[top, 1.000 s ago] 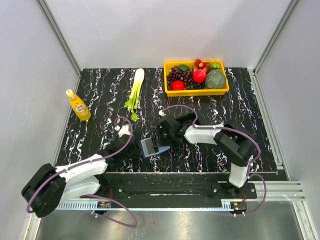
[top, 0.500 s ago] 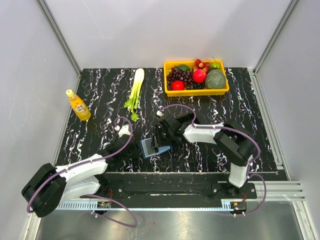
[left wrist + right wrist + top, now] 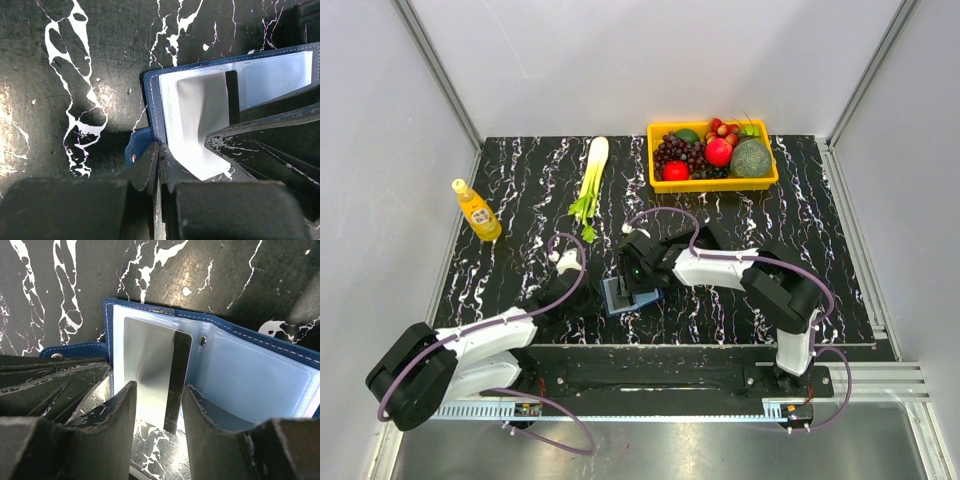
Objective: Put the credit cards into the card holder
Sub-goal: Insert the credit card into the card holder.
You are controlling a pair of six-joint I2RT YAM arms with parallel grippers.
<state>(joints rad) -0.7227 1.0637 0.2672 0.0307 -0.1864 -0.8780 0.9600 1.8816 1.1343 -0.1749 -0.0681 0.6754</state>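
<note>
Right wrist view: the card holder (image 3: 260, 365) lies open on the marbled table (image 3: 60, 280), at the lower centre of the overhead frame. A silver credit card (image 3: 147, 360) sits in its left half. The right gripper (image 3: 159, 390) is released, its fingers apart astride the card. The left gripper (image 3: 159, 150) is clenched on the holder's edge.

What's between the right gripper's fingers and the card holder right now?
A silver, dark-striped card, partly in the card holder's clear pocket, under the open right gripper. The right wrist view shows it.
</note>
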